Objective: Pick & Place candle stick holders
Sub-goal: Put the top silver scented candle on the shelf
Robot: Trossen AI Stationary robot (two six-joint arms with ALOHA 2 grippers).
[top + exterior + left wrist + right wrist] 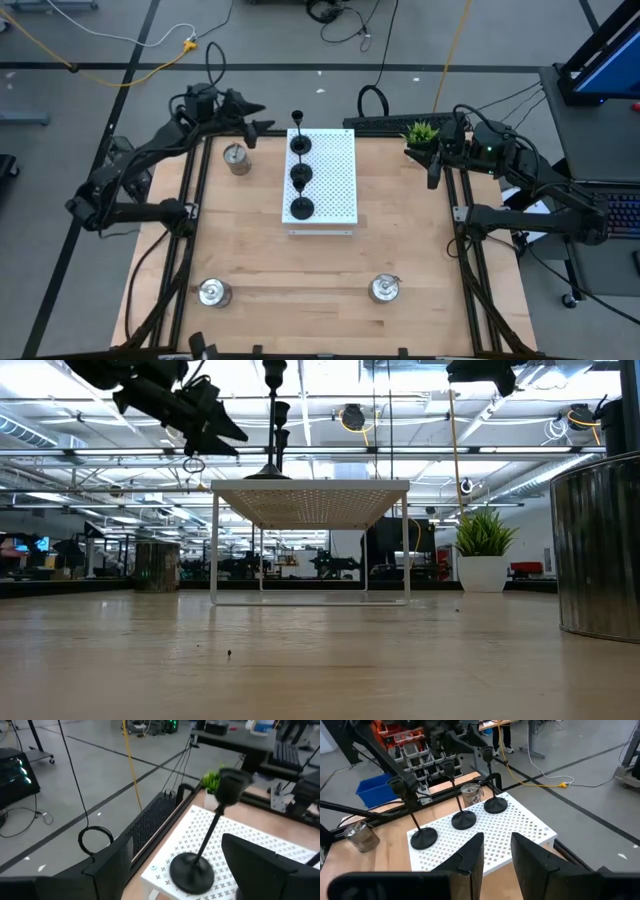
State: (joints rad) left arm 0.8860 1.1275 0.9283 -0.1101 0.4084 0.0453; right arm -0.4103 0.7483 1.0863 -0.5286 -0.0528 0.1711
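Three black candle stick holders (pixel 300 176) stand by their round bases in a row on the white perforated board (pixel 335 180). One silver holder (pixel 236 158) sits left of the board, and two more (pixel 213 292) (pixel 385 289) stand near the front edge. My left gripper (pixel 262 126) hovers open above the board's far left corner. The farthest black holder (pixel 191 870) lies ahead of its fingers, untouched. My right gripper (pixel 433 170) hangs at the table's right edge, fingers slightly apart (pixel 497 845), with nothing between them.
A small green potted plant (pixel 422 133) stands at the far right corner, close to my right gripper. The board rests on thin legs (pixel 214 550) above the tabletop. Bare wood (pixel 300 265) stretches between the board and the two near silver holders.
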